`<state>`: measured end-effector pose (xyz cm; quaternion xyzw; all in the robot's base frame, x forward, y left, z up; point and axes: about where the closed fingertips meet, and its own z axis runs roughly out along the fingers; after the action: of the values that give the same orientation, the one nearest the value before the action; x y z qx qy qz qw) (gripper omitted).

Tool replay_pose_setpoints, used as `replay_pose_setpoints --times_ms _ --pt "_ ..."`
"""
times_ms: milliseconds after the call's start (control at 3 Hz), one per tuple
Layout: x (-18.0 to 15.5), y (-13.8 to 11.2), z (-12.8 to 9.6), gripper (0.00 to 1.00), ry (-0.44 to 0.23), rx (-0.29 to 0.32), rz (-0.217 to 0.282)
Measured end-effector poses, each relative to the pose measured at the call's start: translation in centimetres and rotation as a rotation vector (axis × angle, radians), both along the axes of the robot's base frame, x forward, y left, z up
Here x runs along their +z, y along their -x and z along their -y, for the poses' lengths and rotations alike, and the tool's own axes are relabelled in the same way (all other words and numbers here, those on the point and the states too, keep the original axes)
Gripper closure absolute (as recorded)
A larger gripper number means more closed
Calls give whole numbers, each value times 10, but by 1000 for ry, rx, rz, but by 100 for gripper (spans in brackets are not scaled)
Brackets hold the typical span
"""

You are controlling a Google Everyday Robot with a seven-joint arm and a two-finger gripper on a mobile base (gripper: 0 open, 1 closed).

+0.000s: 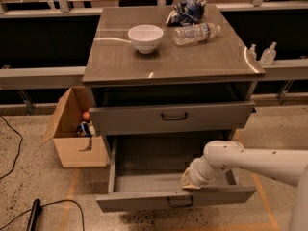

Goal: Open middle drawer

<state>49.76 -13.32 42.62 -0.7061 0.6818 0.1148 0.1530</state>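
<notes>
**Middle drawer standing well out, tool at its front lip**

You are looking down on a speckled floor (38,186) with a dark railing running along the back. At the far left, a black cable (12,146) is trailing across the floor. Next to it, an open cardboard box (72,150) is sitting against the left side of the grey bench (120,61), with an orange ball (85,115) and some small items lying inside.

On the bench top, a white bowl (146,36) is standing upright left of centre. A clear plastic bottle (196,33) is lying on its side to the right of it, and a crumpled bag (187,11) is resting just behind the bottle.

Under the top, the top drawer (130,120) is showing its tall front, standing slightly forward of the frame. Below it, the middle drawer (139,202) is hanging far out towards you, its grey inside exposed and its small black handle (180,202) facing the camera.

The white arm (260,160) is reaching in from the right edge, and the tool (191,181) is sitting at the top edge of the drawer's front panel, just above the handle. The tool is shut, but you cannot tell whether it is holding anything.

At the far right, two small pump bottles (268,53) are standing on a ledge beside the bench.
</notes>
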Motion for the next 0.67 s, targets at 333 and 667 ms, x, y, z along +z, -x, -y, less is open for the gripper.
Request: replay_pose_setpoints --times_ms 333,667 --pt "3 26 -6 100 -18 20 -84" --pt "5 42 -10 100 -24 45 -152"
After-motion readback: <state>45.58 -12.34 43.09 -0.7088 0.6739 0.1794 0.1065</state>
